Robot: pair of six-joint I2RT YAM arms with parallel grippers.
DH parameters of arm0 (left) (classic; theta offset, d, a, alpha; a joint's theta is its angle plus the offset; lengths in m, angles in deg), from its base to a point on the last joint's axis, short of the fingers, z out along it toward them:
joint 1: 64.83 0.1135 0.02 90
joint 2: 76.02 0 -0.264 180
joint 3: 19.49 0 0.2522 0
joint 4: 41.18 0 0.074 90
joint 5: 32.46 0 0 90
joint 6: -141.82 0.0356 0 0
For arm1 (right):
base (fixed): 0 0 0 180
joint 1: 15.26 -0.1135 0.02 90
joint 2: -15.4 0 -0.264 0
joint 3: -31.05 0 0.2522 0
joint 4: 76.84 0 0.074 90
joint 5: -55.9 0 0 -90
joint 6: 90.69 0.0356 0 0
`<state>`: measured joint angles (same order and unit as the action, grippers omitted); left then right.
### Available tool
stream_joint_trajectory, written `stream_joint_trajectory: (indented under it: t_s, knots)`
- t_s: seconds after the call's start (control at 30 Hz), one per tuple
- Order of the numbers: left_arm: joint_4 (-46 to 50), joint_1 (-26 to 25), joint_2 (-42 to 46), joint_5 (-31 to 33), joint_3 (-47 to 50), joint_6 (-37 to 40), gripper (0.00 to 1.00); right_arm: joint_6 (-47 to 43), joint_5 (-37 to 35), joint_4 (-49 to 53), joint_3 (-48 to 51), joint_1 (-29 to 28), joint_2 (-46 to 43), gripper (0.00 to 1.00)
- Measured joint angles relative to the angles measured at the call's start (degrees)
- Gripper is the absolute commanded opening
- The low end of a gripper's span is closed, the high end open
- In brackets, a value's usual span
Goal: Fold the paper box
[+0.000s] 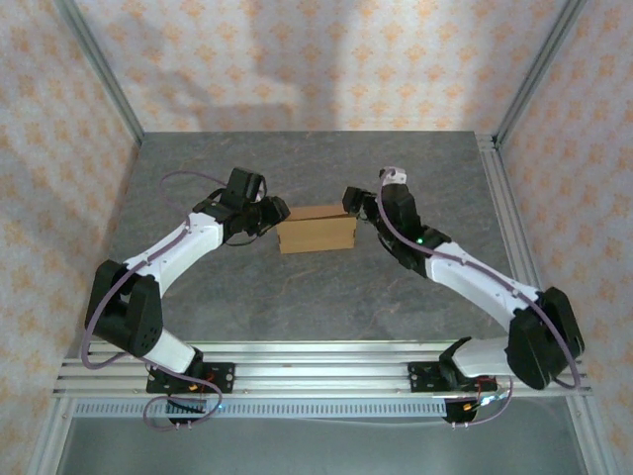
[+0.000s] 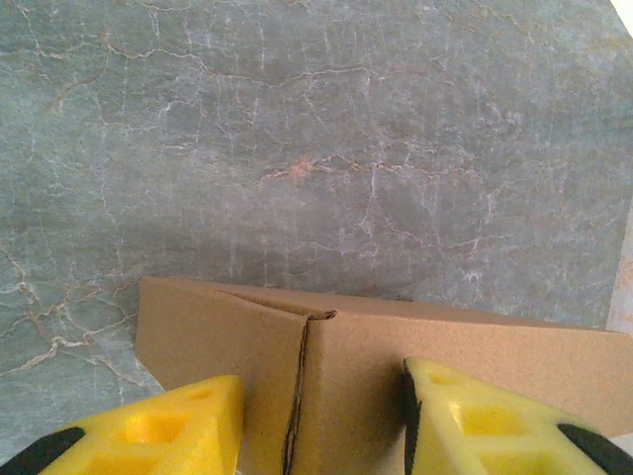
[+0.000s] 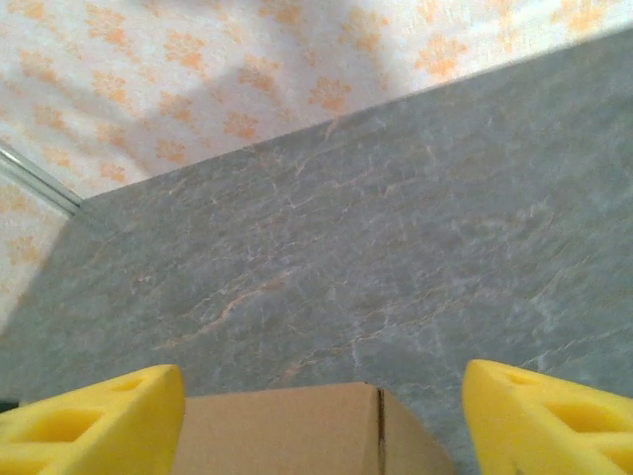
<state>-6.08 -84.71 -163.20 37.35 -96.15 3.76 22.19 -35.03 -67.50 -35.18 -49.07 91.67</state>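
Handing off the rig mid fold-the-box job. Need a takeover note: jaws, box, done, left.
Left gripper: jaws open, at the left end of the paper box, lined up with a corner seam.
Right gripper: jaws open wide, at the box's right end.
Box: mid-table, standing as a shallow rectangular shape.
Done: walls look raised.
Left: can't tell whether the end flaps are tucked; check both ends.

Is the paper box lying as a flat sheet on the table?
No, the top view shows the paper box raised into a rectangular box with upright side walls.
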Motion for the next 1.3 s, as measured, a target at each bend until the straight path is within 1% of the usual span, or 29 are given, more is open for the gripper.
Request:
stream_joint_trajectory:
  t_s: [0.17,0.23,0.27,0.33,0.4,0.47,0.5,0.53,0.57,0.6,0.67,0.7,0.73,0.8,0.83,0.93,1.0,1.07,1.13,1.23,1.3]
  knots:
    - [0.0,0.0,0.0,-0.3,0.0,0.4,0.44,6.9,4.5,5.0,-3.0,2.0,5.9,0.55]
    - [-0.2,0.0,-0.1,-0.4,0.0,0.6,0.45,8.8,6.2,6.7,-3.0,2.8,7.8,0.48]
    - [-0.3,0.0,-0.2,-0.6,0.0,0.6,0.45,9.4,7.0,7.5,-3.0,3.2,8.5,0.41]
    - [-0.8,0.0,-0.4,-0.6,0.1,1.0,0.45,10.8,8.9,7.3,-3.0,3.8,9.7,0.25]
    - [-1.1,0.0,-0.5,-0.8,0.2,1.4,0.45,11.6,10.3,6.1,-3.0,3.9,9.7,0.13]
    - [-1.4,0.0,-0.6,-0.8,0.2,1.6,0.46,12.0,10.7,5.9,-3.0,4.1,9.7,0.03]
    - [-1.6,0.0,-0.7,-0.8,0.2,1.6,0.46,12.2,11.0,5.8,-3.0,4.4,9.7,0.01]
    - [-1.7,0.0,-0.7,-0.8,0.2,1.6,0.46,12.2,11.3,5.7,-3.0,4.6,9.7,0.02]
    - [-1.9,0.0,-0.9,-0.8,0.2,1.6,0.46,12.0,11.4,5.7,-3.0,4.6,9.7,0.08]
    - [-1.9,0.0,-0.9,-0.8,0.2,1.6,0.46,11.9,11.5,5.7,-3.0,4.6,9.7,0.19]
    - [-2.0,0.0,-0.9,-1.0,0.2,1.6,0.46,11.5,11.9,5.5,-3.0,4.6,9.7,0.45]
    - [-2.3,0.0,-1.0,-1.4,0.2,1.6,0.46,11.6,12.6,5.6,-3.0,4.6,9.7,0.5]
    - [-2.4,0.0,-1.1,-1.7,0.2,1.7,0.46,11.5,13.1,5.5,-3.0,4.6,9.7,0.52]
    - [-2.8,0.0,-1.3,-2.0,0.3,1.7,0.46,11.5,14.4,5.3,-3.0,4.6,9.7,0.52]
    - [-2.8,0.0,-1.3,-2.1,0.3,1.7,0.46,11.6,14.7,5.2,-3.0,4.6,9.8,0.5]
    - [-2.8,0.0,-1.3,-2.1,0.3,2.0,0.47,11.7,14.9,4.3,-2.6,4.8,10.3,0.4]
    - [-2.8,0.0,-1.3,-2.1,0.3,2.3,0.51,12.1,14.8,2.1,-1.0,5.1,10.5,0.31]
    - [-2.8,0.0,-1.3,-2.0,0.3,3.1,0.6,12.1,14.6,0.0,0.0,5.1,10.4,0.23]
    - [-2.5,0.0,-1.3,-1.7,0.3,4.2,0.69,11.7,14.2,-1.6,0.8,5.1,10.3,0.19]
    - [-1.0,0.2,-1.0,-1.3,0.2,5.5,0.81,11.4,13.8,-2.6,1.3,5.1,10.3,0.16]
    - [-0.1,0.4,-0.7,-1.6,0.2,6.1,0.86,11.0,13.7,-2.7,1.3,5.1,10.3,0.16]
